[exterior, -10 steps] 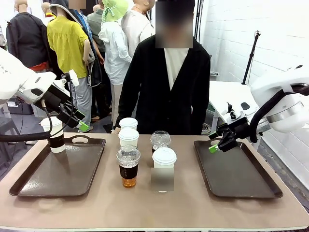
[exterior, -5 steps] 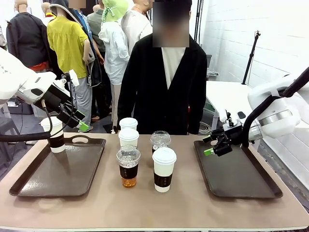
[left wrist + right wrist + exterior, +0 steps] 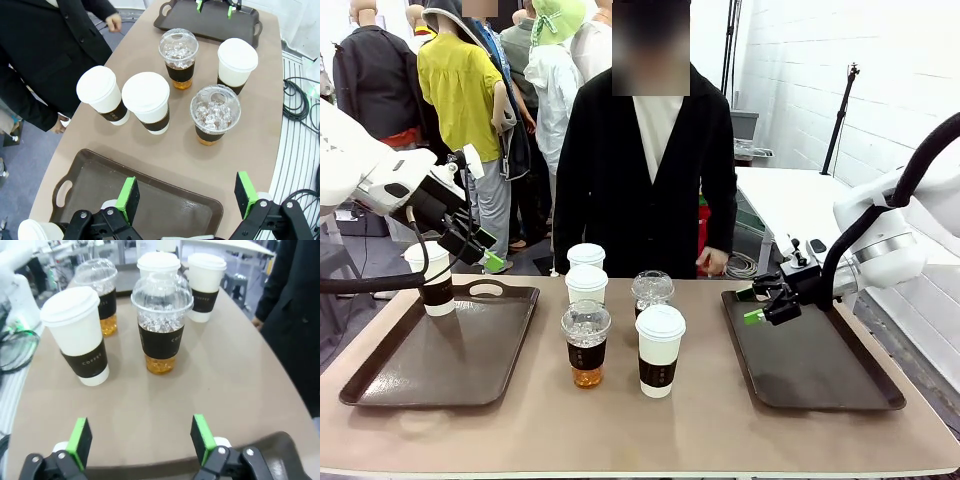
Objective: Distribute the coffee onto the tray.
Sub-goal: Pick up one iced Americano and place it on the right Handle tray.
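Well, our left tray (image 3: 450,360) lies below the left gripper (image 3: 188,197), jaws spread and empty, with one sleeved cup (image 3: 435,280) just beside it. Our right tray (image 3: 820,370) lies under the right gripper (image 3: 141,439), likewise wide open; five cups (image 3: 162,325) stand ahead of it on the table (image 3: 225,380). We judge them full, squashable, the domes (image 3: 179,45) slippery, so take the brown sleeve (image 3: 161,342). The left wrist view shows ice (image 3: 215,112) through the domes from above; the right wrist view shows amber drink (image 3: 160,362) beneath the sleeves.

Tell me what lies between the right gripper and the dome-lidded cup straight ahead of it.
In the right wrist view, just the near rim of the tray and a bare stretch of table lie between the right gripper and the dome-lidded cup.
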`<state>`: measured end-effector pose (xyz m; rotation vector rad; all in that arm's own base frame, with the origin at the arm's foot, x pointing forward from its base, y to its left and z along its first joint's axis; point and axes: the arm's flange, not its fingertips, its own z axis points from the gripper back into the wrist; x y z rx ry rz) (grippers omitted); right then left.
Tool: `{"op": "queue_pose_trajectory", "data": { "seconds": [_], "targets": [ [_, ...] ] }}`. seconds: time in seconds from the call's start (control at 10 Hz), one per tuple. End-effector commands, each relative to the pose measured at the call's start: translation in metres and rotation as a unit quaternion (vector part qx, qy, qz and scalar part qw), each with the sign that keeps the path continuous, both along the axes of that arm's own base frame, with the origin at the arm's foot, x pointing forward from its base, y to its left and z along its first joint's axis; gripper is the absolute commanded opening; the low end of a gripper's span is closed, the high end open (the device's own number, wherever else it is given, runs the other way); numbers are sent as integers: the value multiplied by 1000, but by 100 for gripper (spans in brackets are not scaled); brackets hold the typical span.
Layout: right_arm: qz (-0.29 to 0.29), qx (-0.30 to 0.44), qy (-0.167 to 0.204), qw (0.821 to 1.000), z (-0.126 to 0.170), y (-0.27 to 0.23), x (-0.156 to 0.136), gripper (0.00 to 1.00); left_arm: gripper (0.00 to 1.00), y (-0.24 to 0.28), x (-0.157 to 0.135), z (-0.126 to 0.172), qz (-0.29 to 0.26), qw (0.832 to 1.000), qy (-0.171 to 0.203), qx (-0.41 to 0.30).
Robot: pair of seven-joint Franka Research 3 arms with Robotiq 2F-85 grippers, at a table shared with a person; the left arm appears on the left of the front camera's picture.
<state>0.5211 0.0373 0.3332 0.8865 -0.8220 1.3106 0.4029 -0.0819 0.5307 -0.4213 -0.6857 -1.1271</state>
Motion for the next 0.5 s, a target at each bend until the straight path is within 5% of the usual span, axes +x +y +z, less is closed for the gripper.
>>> {"op": "queue_pose_trajectory", "data": {
  "seconds": [0.0,0.4],
  "targets": [
    [17,21,-11,1000,-7,-1,12,100,100,1,2,-1,-8,1000,-3,-13],
    [4,35,-18,999,-13,18,20,100,100,1,2,-1,-8,1000,-3,-13]
  ]
}}
